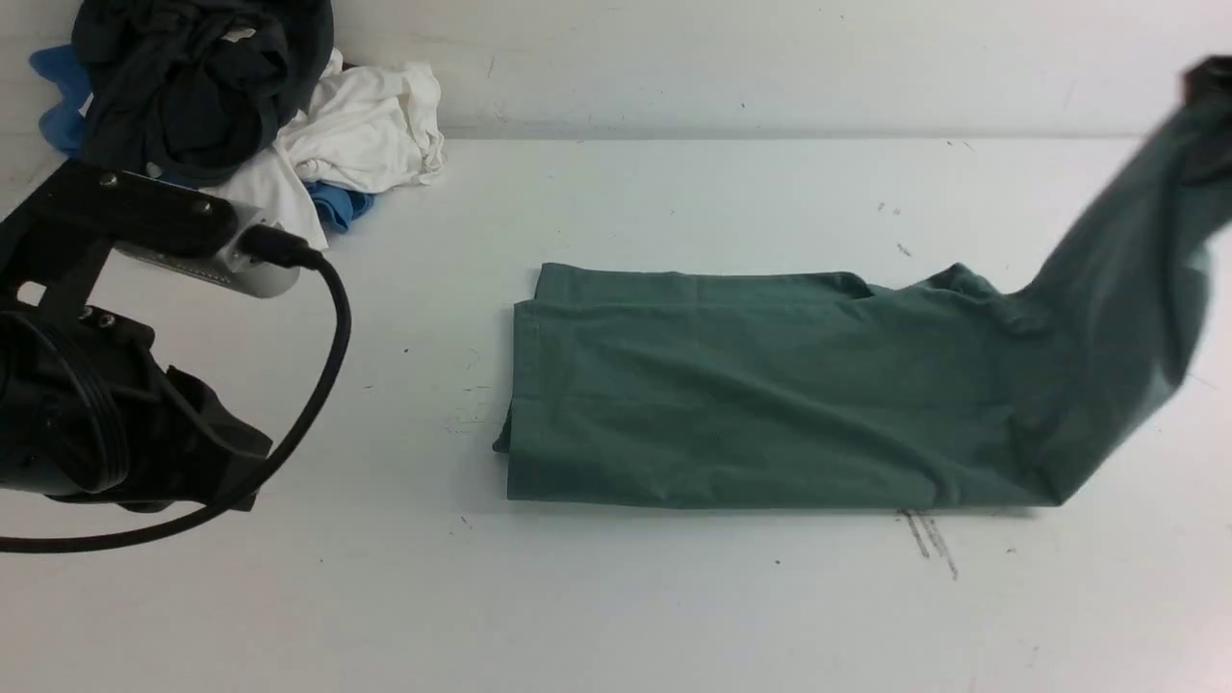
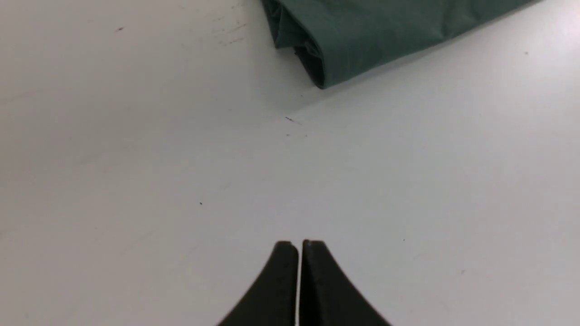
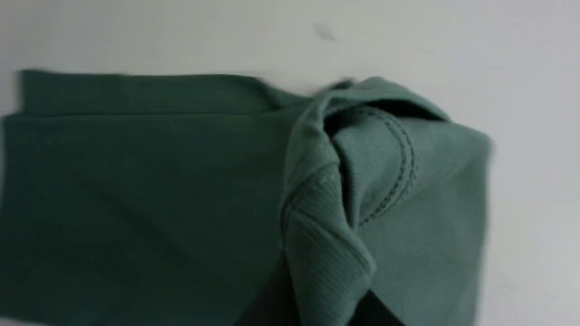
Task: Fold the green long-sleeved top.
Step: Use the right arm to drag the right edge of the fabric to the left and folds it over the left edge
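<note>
We see the green long-sleeved top folded into a long band mid-tabletop, closer to the right edge; its right end is lifted off the surface toward the far-right corner; the right gripper is clamped on that end, ribbed fabric bunched between its jaws; motion blur there; the left gripper is closed, holding nothing, over bare surface near the left edge, apart from the top; a pile of black, white and blue garments sits in the far-left corner.
</note>
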